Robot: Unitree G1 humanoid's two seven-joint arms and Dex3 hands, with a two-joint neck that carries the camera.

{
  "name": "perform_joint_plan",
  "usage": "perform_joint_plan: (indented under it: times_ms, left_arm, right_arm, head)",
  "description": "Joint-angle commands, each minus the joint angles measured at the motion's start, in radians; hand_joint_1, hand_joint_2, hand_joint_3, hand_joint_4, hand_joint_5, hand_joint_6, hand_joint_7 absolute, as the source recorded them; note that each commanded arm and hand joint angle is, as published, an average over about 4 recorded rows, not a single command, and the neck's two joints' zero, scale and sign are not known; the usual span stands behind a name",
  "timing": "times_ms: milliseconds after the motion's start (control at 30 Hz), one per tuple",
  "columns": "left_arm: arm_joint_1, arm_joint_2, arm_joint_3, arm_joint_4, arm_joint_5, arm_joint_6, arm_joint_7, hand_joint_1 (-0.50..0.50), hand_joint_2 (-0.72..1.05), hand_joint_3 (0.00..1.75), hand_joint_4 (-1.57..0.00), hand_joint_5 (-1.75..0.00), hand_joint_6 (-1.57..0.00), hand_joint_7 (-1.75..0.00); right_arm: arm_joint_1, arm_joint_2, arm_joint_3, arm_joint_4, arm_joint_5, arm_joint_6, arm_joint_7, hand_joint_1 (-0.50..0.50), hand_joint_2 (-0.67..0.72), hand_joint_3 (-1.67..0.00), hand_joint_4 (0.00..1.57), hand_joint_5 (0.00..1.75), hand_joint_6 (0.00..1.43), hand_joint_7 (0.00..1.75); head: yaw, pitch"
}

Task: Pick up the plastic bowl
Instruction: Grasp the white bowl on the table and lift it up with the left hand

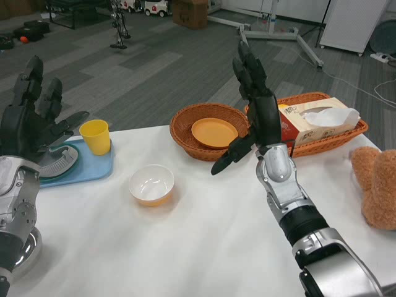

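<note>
Right hand (253, 105) raised open, plastic bowl (151, 184) on table lower-left, apart

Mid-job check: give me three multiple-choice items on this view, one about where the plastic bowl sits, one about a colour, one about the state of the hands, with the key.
1. Where is the plastic bowl?
A. In the round wicker basket
B. On the bare white table, in front of that basket
C. On the blue tray

2. What colour is the cup on the blue tray?
A. Yellow
B. Red
C. Green

3. How do the hands stand?
A. The right hand grips the bowl
B. The left hand holds the cup
C. Both are raised, fingers apart, holding nothing

Key:
1 B, the bowl rests on the table, apart from the round wicker basket and the tray.
2 A, the cup is plainly yellow.
3 C, the left hand and right hand are both up off the table, touching nothing.
</note>
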Motion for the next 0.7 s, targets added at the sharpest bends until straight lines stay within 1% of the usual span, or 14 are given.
perform_joint_plan:
  times_ms: [33, 133, 167, 200, 267, 333, 400, 500, 567, 700]
  left_arm:
    - [0.009, 0.006, 0.012, -0.033, 0.084, 0.019, -0.003, -0.50, 0.69, 0.02, 0.00, 0.00, 0.00, 0.00]
    - [0.009, 0.024, 0.029, -0.099, 0.201, 0.096, -0.017, -0.50, 0.67, 0.02, 0.00, 0.00, 0.00, 0.00]
    - [0.009, 0.036, 0.038, -0.142, 0.272, 0.148, -0.027, -0.50, 0.65, 0.00, 0.00, 0.00, 0.00, 0.00]
    - [0.009, 0.043, 0.042, -0.168, 0.316, 0.179, -0.035, -0.50, 0.63, 0.00, 0.00, 0.00, 0.00, 0.00]
    - [0.003, 0.084, 0.023, -0.249, 0.440, 0.287, -0.058, -0.50, 0.60, 0.02, 0.00, 0.00, 0.00, 0.00]
    - [-0.016, 0.131, -0.044, -0.272, 0.477, 0.352, -0.074, -0.50, 0.60, 0.04, 0.00, 0.00, 0.00, 0.00]
    - [-0.045, 0.160, -0.117, -0.263, 0.509, 0.398, -0.096, -0.50, 0.60, 0.04, 0.00, 0.00, 0.00, 0.00]
    - [-0.076, 0.173, -0.180, -0.252, 0.591, 0.444, -0.121, -0.50, 0.60, 0.02, 0.00, 0.00, 0.00, 0.00]
    - [-0.099, 0.194, -0.230, -0.247, 0.635, 0.469, -0.133, -0.50, 0.60, 0.00, 0.00, 0.00, 0.00, 0.00]
    - [-0.167, 0.256, -0.367, -0.247, 0.650, 0.509, -0.154, -0.50, 0.60, 0.00, 0.00, 0.00, 0.00, 0.00]
  right_arm:
    - [0.022, -0.003, -0.013, -0.023, 0.008, 0.003, 0.000, -0.42, 0.44, 0.00, 0.00, 0.00, 0.00, 0.00]
    - [0.026, -0.003, -0.021, -0.023, 0.011, 0.004, 0.000, -0.42, 0.42, 0.00, 0.00, 0.00, 0.00, 0.00]
    - [0.028, -0.004, -0.025, -0.021, 0.013, 0.004, 0.000, -0.42, 0.41, 0.00, 0.00, 0.00, 0.00, 0.00]
    - [0.029, -0.004, -0.028, -0.019, 0.014, 0.004, 0.000, -0.42, 0.42, 0.00, 0.00, 0.00, 0.00, 0.00]
    - [0.033, -0.005, -0.039, -0.005, 0.016, 0.004, -0.001, -0.42, 0.46, 0.00, 0.00, 0.00, 0.00, 0.00]
    - [0.036, -0.004, -0.050, 0.019, 0.016, 0.004, -0.002, -0.42, 0.47, 0.00, 0.00, 0.00, 0.00, 0.00]
    - [0.036, -0.002, -0.053, 0.051, 0.023, 0.000, -0.003, -0.42, 0.47, 0.00, 0.00, 0.00, 0.00, 0.00]
    - [0.036, 0.002, -0.054, 0.081, 0.037, -0.009, -0.003, -0.42, 0.47, 0.00, 0.00, 0.00, 0.00, 0.00]
    - [0.036, 0.002, -0.057, 0.089, 0.040, -0.012, -0.003, -0.42, 0.47, 0.00, 0.00, 0.00, 0.00, 0.00]
    - [0.036, 0.001, -0.062, 0.109, 0.041, -0.017, -0.005, -0.42, 0.47, 0.00, 0.00, 0.00, 0.00, 0.00]
  head:
    - [0.000, -0.015]
    - [0.004, -0.019]
    - [0.007, -0.020]
    - [0.009, -0.021]
    - [0.019, -0.016]
    - [0.028, -0.001]
    - [0.025, 0.011]
    - [0.018, 0.015]
    - [0.018, 0.009]
    - [0.023, 0.010]
